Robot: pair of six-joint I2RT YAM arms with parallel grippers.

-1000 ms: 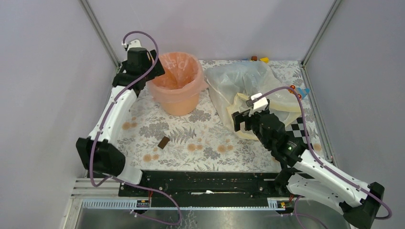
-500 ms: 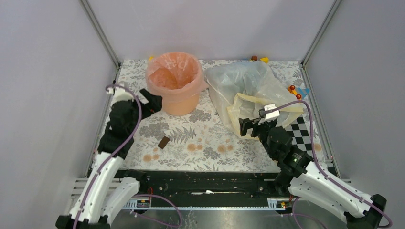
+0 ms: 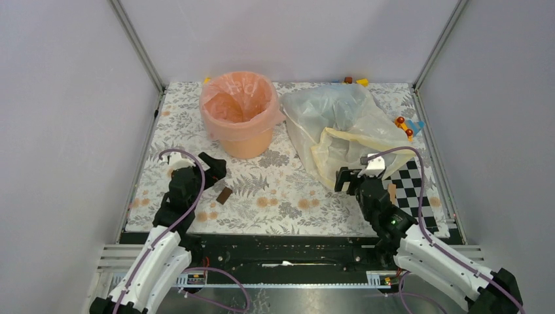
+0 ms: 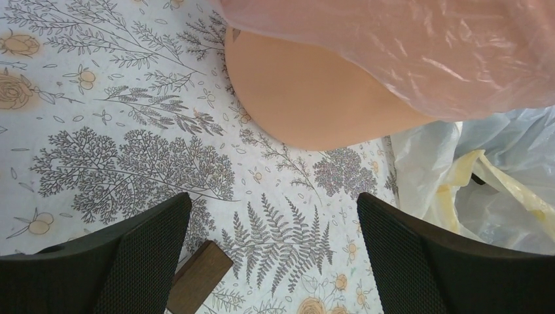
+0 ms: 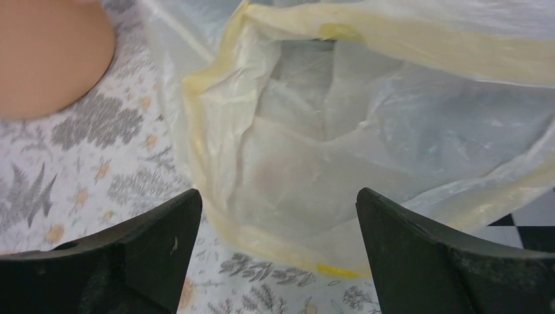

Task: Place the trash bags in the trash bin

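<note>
Both claws, the left claw [image 3: 213, 167] and the right claw [image 3: 351, 174], are gaping wide and holding nothing. The pink bag [image 3: 237, 98] is sitting in the orange bin [image 3: 249, 145], hanging over its rim.

Overhead camera looks down from behind; both close wrist views apparently share the bucket [image 4: 314, 98].

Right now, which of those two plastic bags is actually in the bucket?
The pink bag: it lines the orange bucket, its edge folded over the rim. The clear bag with the yellow rim lies crumpled beside it.
</note>
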